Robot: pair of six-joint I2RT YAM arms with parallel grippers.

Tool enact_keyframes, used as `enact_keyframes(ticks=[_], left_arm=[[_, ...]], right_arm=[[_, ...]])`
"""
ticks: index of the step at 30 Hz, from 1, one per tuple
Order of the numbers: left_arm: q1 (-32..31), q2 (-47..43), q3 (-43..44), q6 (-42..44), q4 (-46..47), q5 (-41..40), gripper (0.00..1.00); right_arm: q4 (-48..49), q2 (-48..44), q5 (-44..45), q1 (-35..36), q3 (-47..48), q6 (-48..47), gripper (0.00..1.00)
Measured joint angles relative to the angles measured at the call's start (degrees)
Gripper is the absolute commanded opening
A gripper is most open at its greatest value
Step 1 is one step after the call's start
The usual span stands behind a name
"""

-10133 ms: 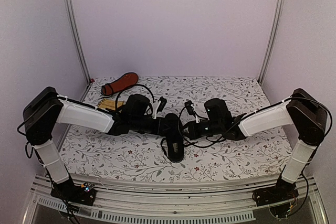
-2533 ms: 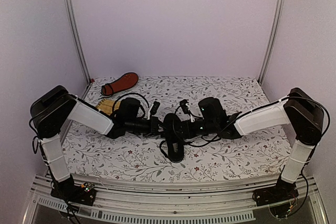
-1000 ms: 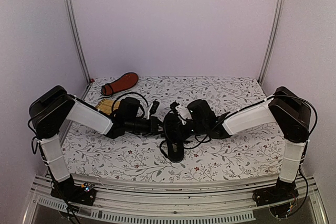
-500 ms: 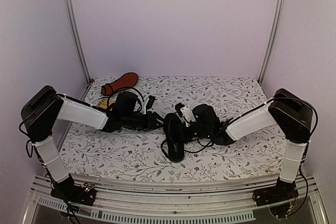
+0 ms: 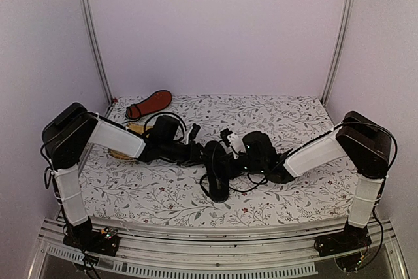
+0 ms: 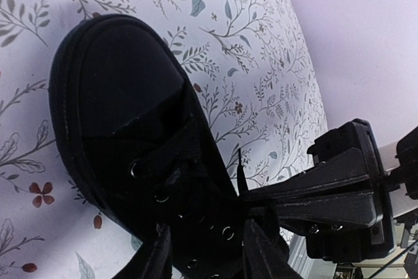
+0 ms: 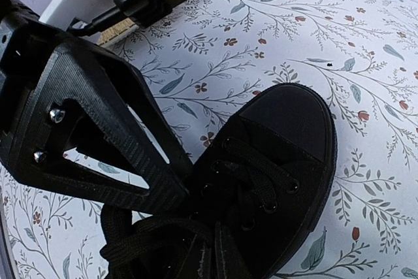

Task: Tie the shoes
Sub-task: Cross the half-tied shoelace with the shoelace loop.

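Observation:
One black shoe (image 5: 217,169) lies mid-table, toe toward the back edge, its laces loose. The other shoe (image 5: 149,104) lies at the back left with its reddish sole showing. My left gripper (image 6: 208,246) is open, with its fingers straddling the laced upper behind the toe cap (image 6: 117,89). My right gripper (image 7: 217,230) reaches in from the right and is shut on a black lace (image 7: 140,230) that loops off to the left. In the left wrist view the lace tip (image 6: 239,161) sticks up from the right gripper's closed tips (image 6: 261,202). The two grippers almost touch over the shoe.
A yellow woven mat (image 5: 126,130) lies partly under my left arm. Metal frame posts (image 5: 91,37) (image 5: 339,37) and pale walls close in the back and sides. The floral tablecloth (image 5: 294,115) covers the table.
My left gripper went from shut to open, swung away to the left and came back over the shoe. My right gripper closed and pulled slightly to the right.

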Motion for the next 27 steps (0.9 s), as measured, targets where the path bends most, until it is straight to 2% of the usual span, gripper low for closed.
enact_keyframes(ticks=[5, 11, 18, 21, 27], left_arm=[[0.0, 0.33, 0.37, -0.09, 0.24, 1.36, 0.36], [0.02, -1.16, -3.39, -0.61, 6.14, 1.7, 0.54], [0.22, -2.89, -5.49, 0.68, 10.71, 5.49, 0.59], [0.22, -2.86, -5.49, 0.9, 12.02, 7.61, 0.6], [0.2, -2.08, -5.29, 1.97, 11.8, 9.42, 0.51]], right_arm=[[0.46, 0.0, -0.31, 0.0, 0.0, 0.0, 0.02], [0.66, -0.13, -1.4, 0.0, -0.09, 0.22, 0.02], [0.94, -0.74, -2.43, 0.0, -0.81, 0.66, 0.02], [1.22, -0.76, -2.73, 0.0, -0.87, 0.92, 0.02], [1.36, -0.85, -2.84, 0.0, -1.01, 1.07, 0.02]])
